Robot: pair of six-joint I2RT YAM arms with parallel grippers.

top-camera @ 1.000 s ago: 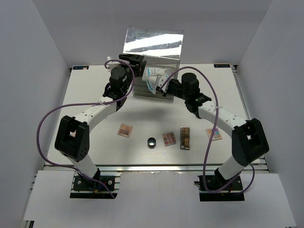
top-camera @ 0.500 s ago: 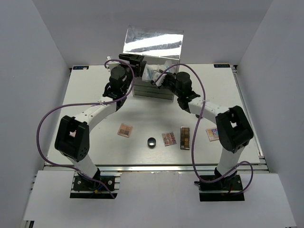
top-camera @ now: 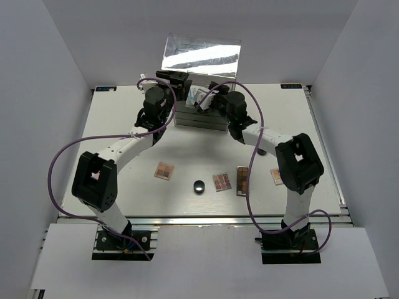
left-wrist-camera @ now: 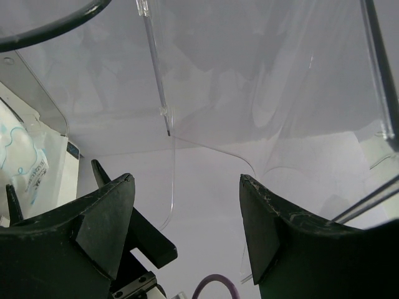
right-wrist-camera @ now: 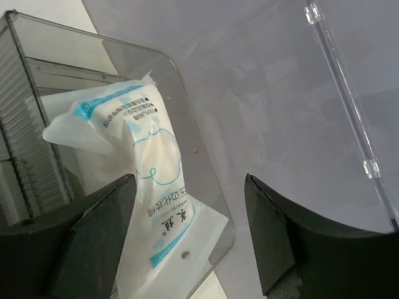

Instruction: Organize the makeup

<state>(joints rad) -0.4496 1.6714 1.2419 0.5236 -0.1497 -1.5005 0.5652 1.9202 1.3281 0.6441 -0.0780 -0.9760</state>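
The right gripper (right-wrist-camera: 187, 187) has its fingers spread wide and nothing clamped between them. Just beyond the fingertips, the white packet (right-wrist-camera: 143, 156) lies in the open top tray of the clear box (right-wrist-camera: 196, 134), one end slumped against the tray's rounded corner.

The left gripper (left-wrist-camera: 185, 187) is also wide open and holds nothing. It is up against the raised lid (left-wrist-camera: 249, 75) at the back of the box, perhaps propping it, though the wrist view does not show whether a finger actually touches it.

This looks like the end of placing the packet, which sits in the tray and looks free of the fingers.

The rest of the makeup lies in a loose row on the table (top-camera: 124, 124) near the arm bases:
- brown palette (top-camera: 164, 170)
- black pot (top-camera: 198, 185)
- squares palette (top-camera: 222, 181)
- long narrow palette (top-camera: 242, 180)
- pink palette (top-camera: 278, 175), partly behind the right arm

The next move calls for the right arm to close on the packet again and adjust it in the tray, then reach for one of the pieces on its side of the table. The palettes are flat and will need a grip on their edges.

The packet carries blue printing: a cloud-like drawing and lines of what look like Chinese characters. They run sideways and are too small to read.
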